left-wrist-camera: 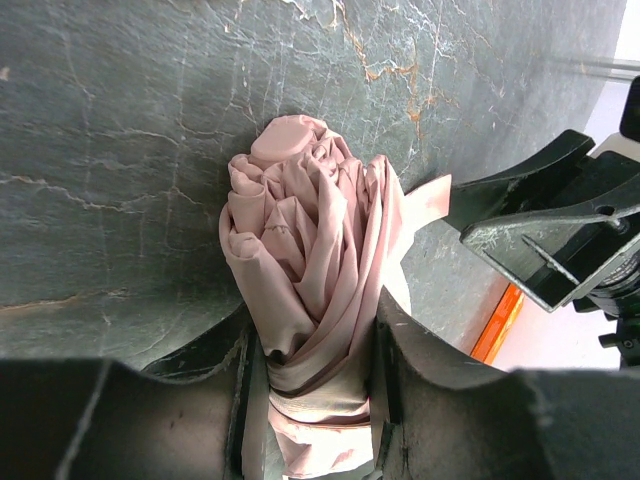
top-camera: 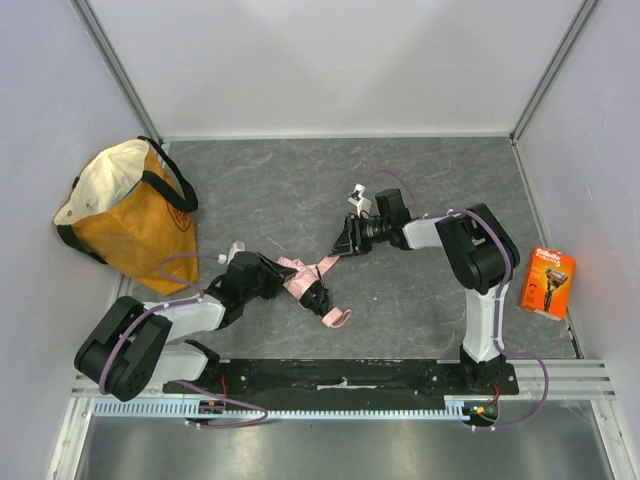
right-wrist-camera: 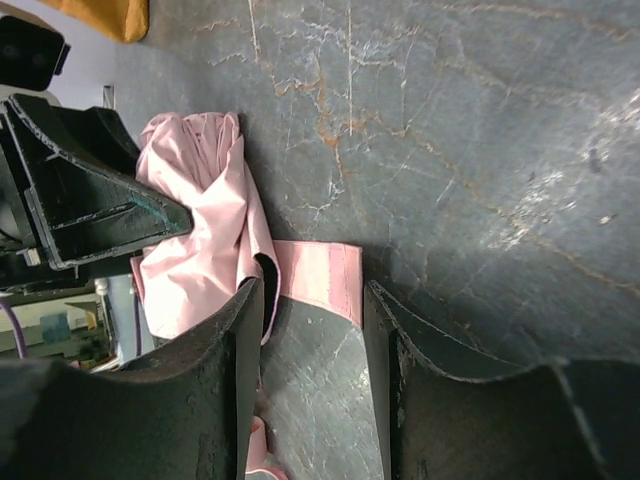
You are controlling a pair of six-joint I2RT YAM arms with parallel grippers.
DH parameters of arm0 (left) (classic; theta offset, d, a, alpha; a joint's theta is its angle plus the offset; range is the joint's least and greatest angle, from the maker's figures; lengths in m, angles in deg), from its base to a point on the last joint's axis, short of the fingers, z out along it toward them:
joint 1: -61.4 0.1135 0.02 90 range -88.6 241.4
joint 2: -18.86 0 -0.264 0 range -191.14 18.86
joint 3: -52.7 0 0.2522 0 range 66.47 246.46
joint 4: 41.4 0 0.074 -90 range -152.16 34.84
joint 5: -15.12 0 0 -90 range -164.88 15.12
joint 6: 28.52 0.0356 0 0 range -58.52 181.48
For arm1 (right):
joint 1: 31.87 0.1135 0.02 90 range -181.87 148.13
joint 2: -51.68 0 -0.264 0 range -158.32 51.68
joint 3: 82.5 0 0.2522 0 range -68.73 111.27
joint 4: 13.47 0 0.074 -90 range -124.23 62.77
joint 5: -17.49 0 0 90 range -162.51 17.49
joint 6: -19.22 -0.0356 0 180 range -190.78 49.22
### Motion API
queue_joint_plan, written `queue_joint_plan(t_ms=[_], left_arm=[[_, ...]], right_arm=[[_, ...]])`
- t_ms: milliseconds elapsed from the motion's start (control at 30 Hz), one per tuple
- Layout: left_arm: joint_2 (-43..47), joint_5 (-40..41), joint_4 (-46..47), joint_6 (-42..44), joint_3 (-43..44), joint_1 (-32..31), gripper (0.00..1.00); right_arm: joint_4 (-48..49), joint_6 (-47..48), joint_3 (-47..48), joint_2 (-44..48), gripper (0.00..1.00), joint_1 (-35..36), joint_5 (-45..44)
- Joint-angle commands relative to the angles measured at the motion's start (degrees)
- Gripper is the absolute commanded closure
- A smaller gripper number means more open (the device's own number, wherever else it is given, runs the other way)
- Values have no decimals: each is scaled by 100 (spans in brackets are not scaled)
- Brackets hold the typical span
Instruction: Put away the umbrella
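Observation:
The pale pink umbrella lies folded on the grey table, its black handle end and a thin strap loop pointing toward the near edge. My left gripper is shut on the umbrella; in the left wrist view the rolled fabric is squeezed between both fingers of the gripper. My right gripper is just right of the umbrella. It stands open, low over the table, with the flat pink closure strap lying loose between its fingertips. Bunched canopy fabric touches its left finger.
An orange-and-cream tote bag stands at the back left against the wall. An orange box lies at the table's right edge. Walls close in the left, back and right sides.

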Motion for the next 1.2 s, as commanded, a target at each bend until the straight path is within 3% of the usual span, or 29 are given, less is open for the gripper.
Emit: queue_joint_plan(t_ms=[0,333,400,500,567,933,1167], left_arm=[[-273,-87,-1300,561,-290,-45,98],[-264,-96,-1335,526,-290,-45,98],[-264,-96,-1370,543,-272,-54,98],[-264,-70,-1440,561,-229,-45,98],[-281,-52,-1580,570,-150,-54,98],[-729,63,-3856,579,1054,-54,98],[-1476,-227,-4394,499,1459,-45,98]], right_arm=[[446,-370,-276,-140,51,78,273],[1211,-986,-487,-113,60,359,-271],[1413,-1152,-514,-148,65,385,-421],[1747,-1337,-628,-140,79,421,-745],[2037,-1460,-690,-105,100,421,-843],[5789,-3832,-1806,897,100,561,-1115],[6757,-4967,-1744,923,100,886,-1054]])
